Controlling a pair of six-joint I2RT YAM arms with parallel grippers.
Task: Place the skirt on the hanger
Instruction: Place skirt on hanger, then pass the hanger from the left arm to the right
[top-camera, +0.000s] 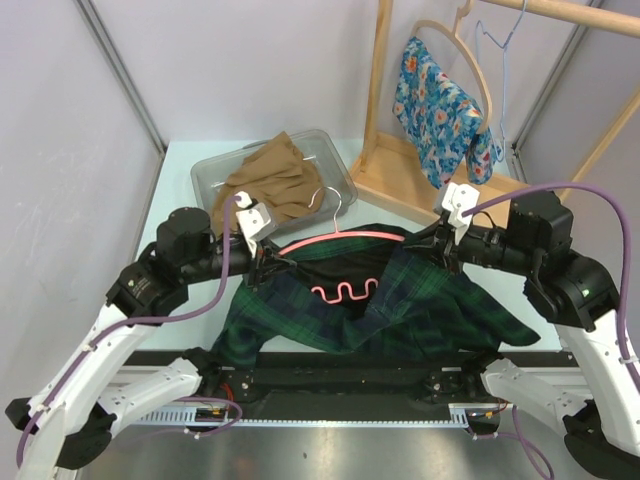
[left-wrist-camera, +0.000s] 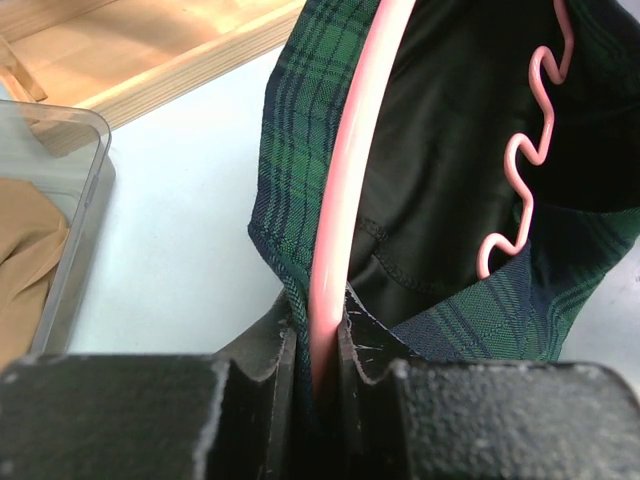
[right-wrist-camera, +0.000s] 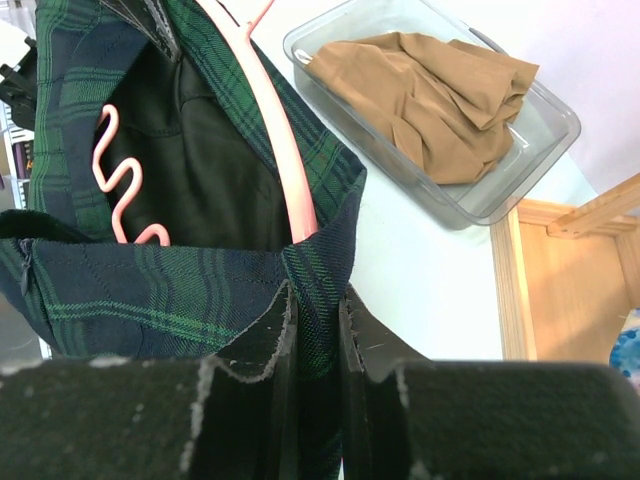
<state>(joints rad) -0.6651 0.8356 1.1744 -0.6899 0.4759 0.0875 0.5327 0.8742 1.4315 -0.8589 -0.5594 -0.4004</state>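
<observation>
On the left, my left pincer (left-wrist-camera: 318, 345) is shut tight on the thin pink hanger (top-camera: 345, 238), and the edge of the skirt (top-camera: 420, 310) is right up against it. The hanger is smooth and stiff, with a wavy bit in the middle. It looks slippery, so I think it could slide in the grip. The skirt hangs in the air between my arms, with its top pulled over the hanger. It is soft, floppy green and blue check cloth with black lining. I think it is light and will sag wherever I don't hold it. The thick top band looks best to grab. My right pincer (right-wrist-camera: 315, 330) is clamped on that band.
</observation>
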